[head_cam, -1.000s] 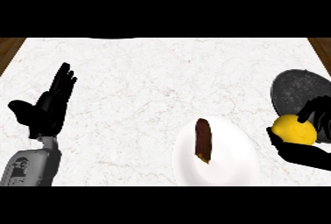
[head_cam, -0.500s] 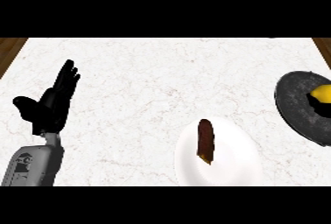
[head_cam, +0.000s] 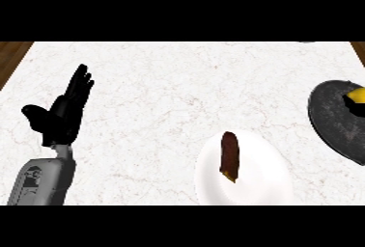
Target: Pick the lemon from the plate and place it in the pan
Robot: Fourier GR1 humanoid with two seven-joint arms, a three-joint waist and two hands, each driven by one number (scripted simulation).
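The yellow lemon (head_cam: 356, 95) is in my right hand over the dark pan (head_cam: 335, 120) at the right edge, partly cut off by the view's border. The white plate (head_cam: 257, 185) stands at the lower centre right and bears a brown elongated item (head_cam: 230, 155) with a yellowish tip. My left hand (head_cam: 63, 113) rests open at the left of the counter, fingers straight and pointing up, far from the plate and the pan. Only a part of my right hand shows in this view.
The white marble counter (head_cam: 171, 87) fills the view. Brown wood shows past its far left corner (head_cam: 13, 55) and far right corner (head_cam: 357, 46).
One second ago my right hand held the lemon beside the pan. Now the right hand still holds the lemon, over the pan, and is only partly in view. The left hand barely moved.
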